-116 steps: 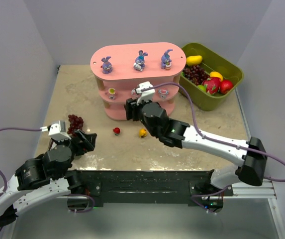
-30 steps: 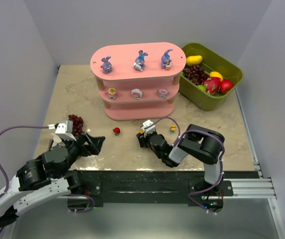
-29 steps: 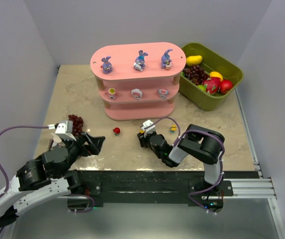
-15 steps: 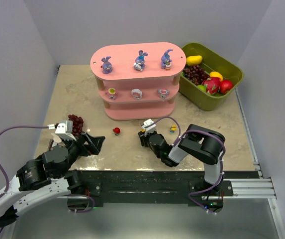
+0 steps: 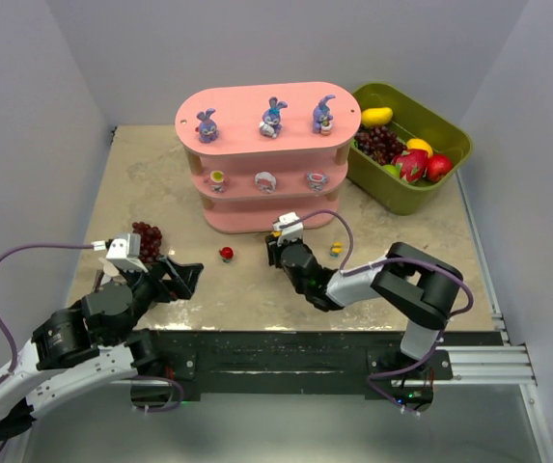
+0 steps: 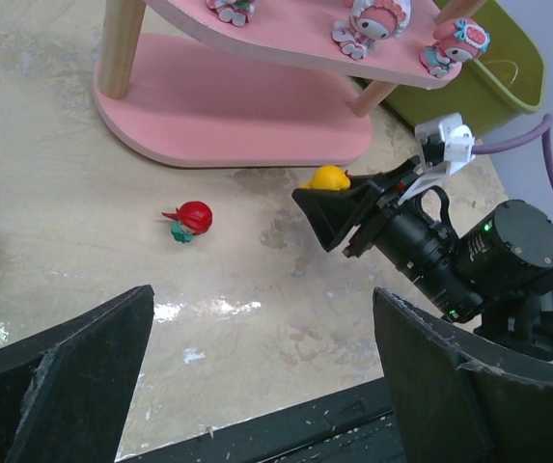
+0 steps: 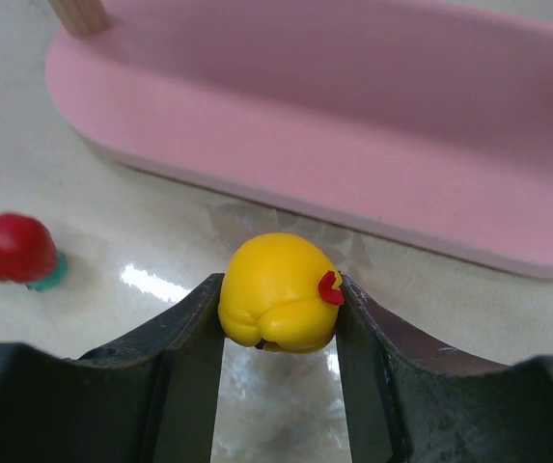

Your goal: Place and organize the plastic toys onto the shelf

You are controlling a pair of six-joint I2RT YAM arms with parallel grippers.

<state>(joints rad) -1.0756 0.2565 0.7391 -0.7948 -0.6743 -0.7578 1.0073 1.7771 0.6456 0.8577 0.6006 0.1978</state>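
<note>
Vs a second ago: right arm (image 5: 401, 275) has unfolded, its elbow swung out to the right and the wrist pushed a little closer to the shelf (image 5: 242, 121). Its jaws have narrowed. Left arm (image 5: 83, 328) hasn't moved.

Jaws, right: about half closed, pinching the yellow toy (image 7: 278, 307) squarely, one finger on each side. Grip looks centred. Can't tell whether the toy is off the counter (image 5: 141, 174) yet.

Jaws, left: fully spread, holding nothing, parked high over the near-left counter next to the grape bunch (image 5: 147, 236).

Step, my read: grasp is done and the carry to the shelf is starting. Top board has three purple bunnies (image 5: 274, 116), middle board three pink-and-white ones (image 5: 265, 180), and the bottom board (image 7: 353, 125) looks bare. So the yellow one probably goes there.

Still loose on the counter: red toy (image 5: 226, 254) to the left of the jaws, and another small toy (image 5: 336, 250) to the right.

Next move needs:
- a small lift only, since the gap under the middle board is tight
- a straight push forward, as the bottom board edge is just ahead of the toy
- a spot that leaves room for two more
- release and back straight out, without clipping the red toy

Pose: right forearm nearly flat along the counter, wrist pointing at the shelf base, elbow folded back near the right base.
</note>
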